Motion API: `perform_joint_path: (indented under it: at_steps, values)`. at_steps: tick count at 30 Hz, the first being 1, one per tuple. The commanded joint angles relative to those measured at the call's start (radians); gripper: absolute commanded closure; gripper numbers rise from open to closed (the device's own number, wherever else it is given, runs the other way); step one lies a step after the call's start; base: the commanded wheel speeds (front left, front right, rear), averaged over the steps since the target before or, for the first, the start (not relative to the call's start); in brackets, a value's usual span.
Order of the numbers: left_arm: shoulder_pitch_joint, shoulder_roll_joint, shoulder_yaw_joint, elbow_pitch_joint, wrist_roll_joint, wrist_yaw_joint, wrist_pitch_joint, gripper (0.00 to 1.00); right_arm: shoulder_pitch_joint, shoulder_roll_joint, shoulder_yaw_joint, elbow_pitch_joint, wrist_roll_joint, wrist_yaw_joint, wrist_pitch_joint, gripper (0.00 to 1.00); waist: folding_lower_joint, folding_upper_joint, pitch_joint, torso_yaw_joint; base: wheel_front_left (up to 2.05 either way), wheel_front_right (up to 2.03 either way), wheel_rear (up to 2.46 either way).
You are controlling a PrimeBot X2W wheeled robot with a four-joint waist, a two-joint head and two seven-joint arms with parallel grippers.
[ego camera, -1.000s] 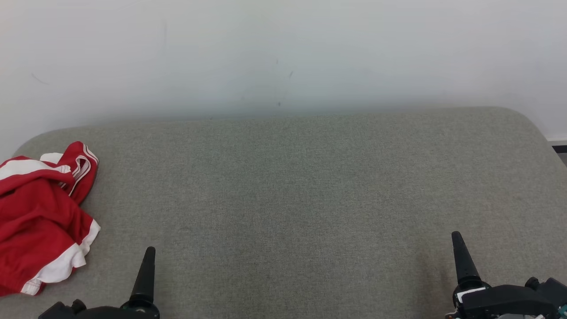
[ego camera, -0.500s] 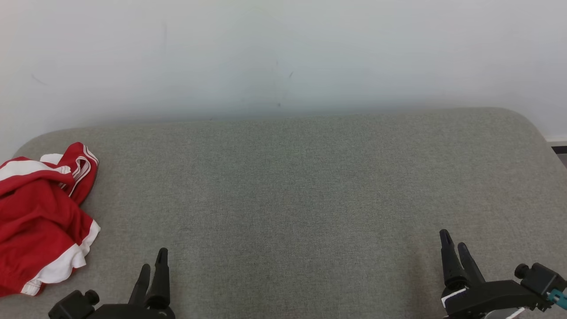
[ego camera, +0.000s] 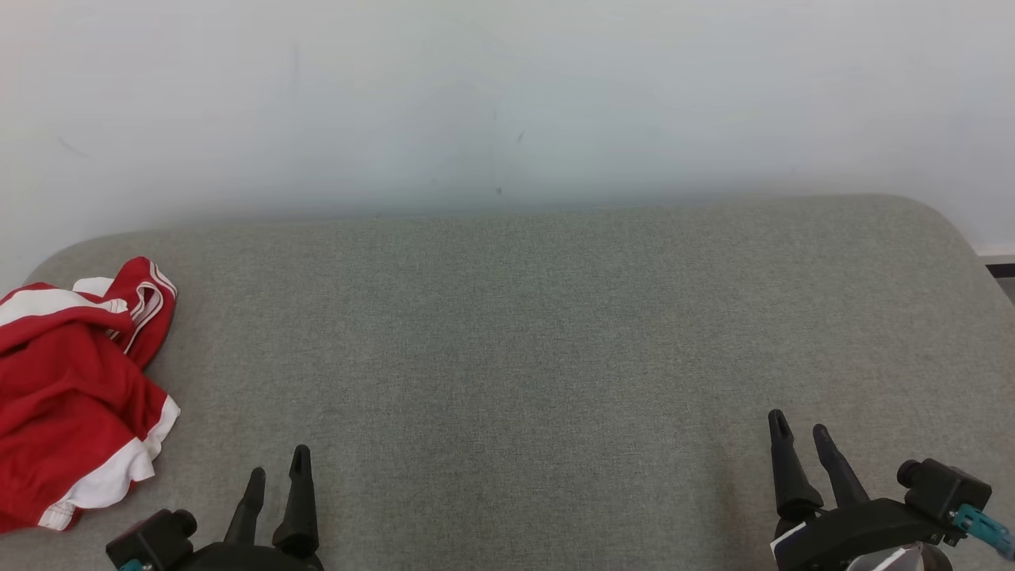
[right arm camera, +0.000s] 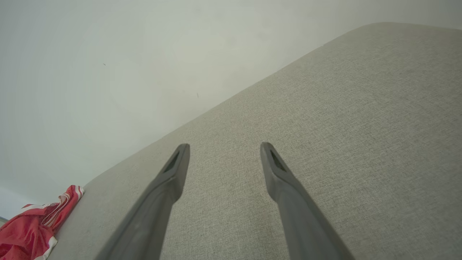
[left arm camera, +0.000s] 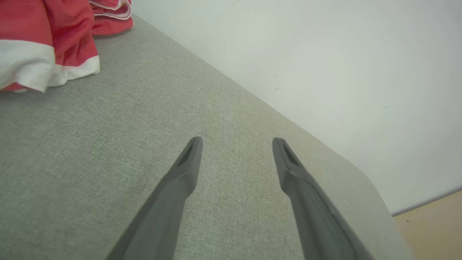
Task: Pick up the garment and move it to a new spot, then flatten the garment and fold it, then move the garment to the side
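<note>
Left end effector agape; tan floor in its wrist view.

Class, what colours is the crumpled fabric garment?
Red garment with white bands; the head view shows it best.

One garment, red with white bands, lying as a single crumpled heap. One grey fabric surface. One pale wall behind it. One strip of tan floor in the left wrist view. Two grippers, the left gripper and the right gripper, each with two long dark fingers, which makes four fingers in all
</note>
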Motion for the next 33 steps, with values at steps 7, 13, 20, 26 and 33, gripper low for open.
perform_joint_path:
  at_steps: [7,13,20,26,33]
  values:
    - [-0.013,0.010,-0.011,-0.010,0.114,0.009,-0.029,0.00,-0.006,-0.003,0.011,-0.010,-0.107,-0.001,-0.014,0.00,0.0000,0.0000,-0.003,0.001,0.00,0.00,0.00]
    - [-0.014,0.013,-0.023,-0.011,0.190,0.015,-0.045,0.00,-0.004,-0.003,0.013,-0.007,-0.180,-0.001,-0.015,0.00,0.0000,0.0000,-0.007,0.005,0.00,0.00,0.00]
    - [-0.011,0.016,-0.030,-0.014,0.273,0.024,-0.064,0.00,0.004,-0.003,0.015,-0.001,-0.243,-0.001,-0.027,0.00,0.0000,0.0000,-0.014,0.011,0.00,0.00,0.00]
    - [-0.006,0.016,-0.032,-0.012,0.330,0.032,-0.080,0.00,0.009,-0.004,0.016,0.007,-0.294,-0.001,-0.031,0.00,0.0000,0.0000,-0.019,0.013,0.00,0.00,0.00]
    - [0.000,0.015,-0.032,-0.004,0.369,0.034,-0.093,0.00,0.012,-0.004,0.019,0.012,-0.346,-0.001,-0.033,0.00,0.0000,0.0000,-0.021,0.011,0.00,0.00,0.00]
